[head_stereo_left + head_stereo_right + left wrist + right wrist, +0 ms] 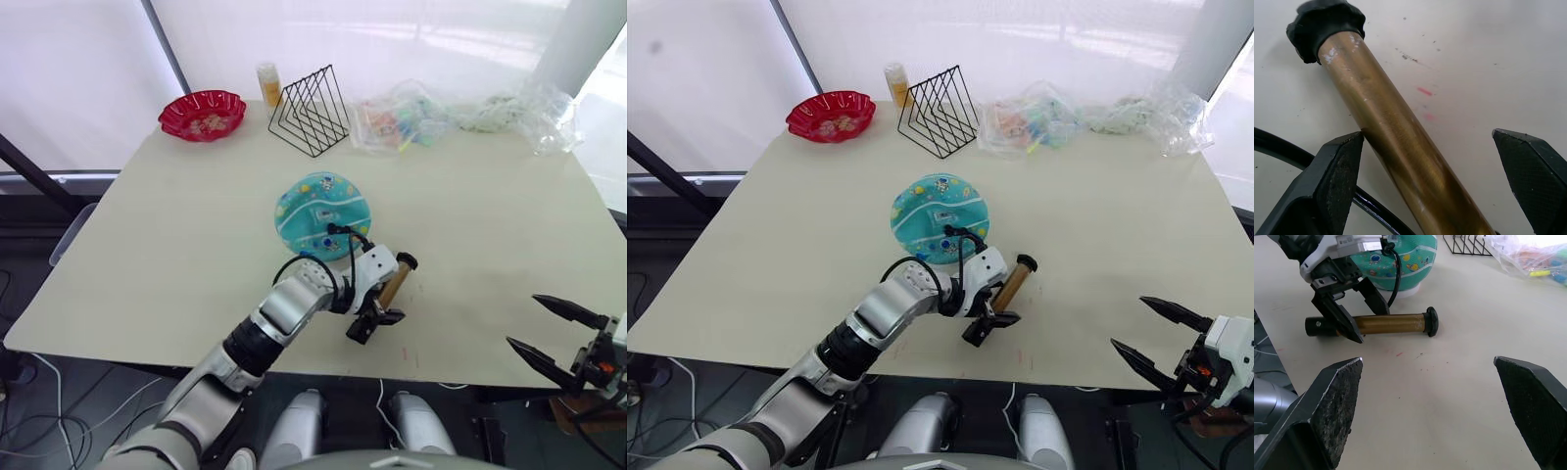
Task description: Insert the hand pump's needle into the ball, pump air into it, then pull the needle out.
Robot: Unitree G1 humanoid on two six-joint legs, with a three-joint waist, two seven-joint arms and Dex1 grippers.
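Your left gripper (374, 324) is down at the near middle of the pale table (176, 225), its two black fingers spread wide and straddling the hand pump (1386, 323), the small gold-bronze metal cylinder with black end caps. In the left wrist view the brass barrel (1400, 147) runs diagonally between the fingers: one finger (1334, 171) sits right against the barrel's side, while the other finger (1535, 171) stands well clear, so nothing is clamped. The pump lies flat on the table, with one black cap pointing away from you and to your right and the other end under your gripper.

The thin black flexible hose (1396, 274) loops up from the pump past your wrist toward the teal rubber ball with white curved stripes and small cartoon prints (322, 213), which rests on the table just beyond the gripper, near the pump. I cannot tell whether the needle is in the ball; the hose end is too small to read.

Your right gripper (554, 335) hangs off the near right edge of the table, fingers wide apart and empty, well away from the pump and ball.

At the far side sit a red scalloped dish (203, 115), a black wire rack (312, 110) and clear plastic bags (402, 119).
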